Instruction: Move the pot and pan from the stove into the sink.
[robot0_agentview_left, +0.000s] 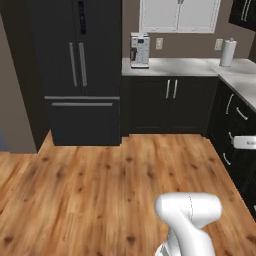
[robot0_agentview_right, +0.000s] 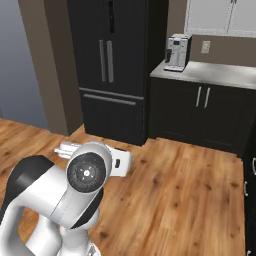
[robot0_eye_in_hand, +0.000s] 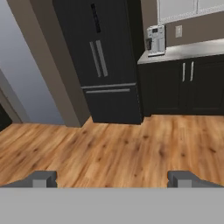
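Hand view: the hand (robot0_eye_in_hand: 112, 179) spread wide and empty above the wooden floor (robot0_eye_in_hand: 122, 153), facing one black refrigerator (robot0_eye_in_hand: 105, 61) and one coffee machine (robot0_eye_in_hand: 155, 40) on the desk (robot0_eye_in_hand: 192, 49).

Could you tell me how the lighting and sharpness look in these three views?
Left base view: even, soft light, no hard shadows, faint sheen on the fridge. Right base view: the coffee machine is readable but coarse and low-resolution. Hand view: the wood floor is evenly lit, the gripper fingertips slightly blurred at the bottom.

Both base views and the hand view face, from well back, the same black fridge (robot0_agentview_left: 75, 70), tilted downward.
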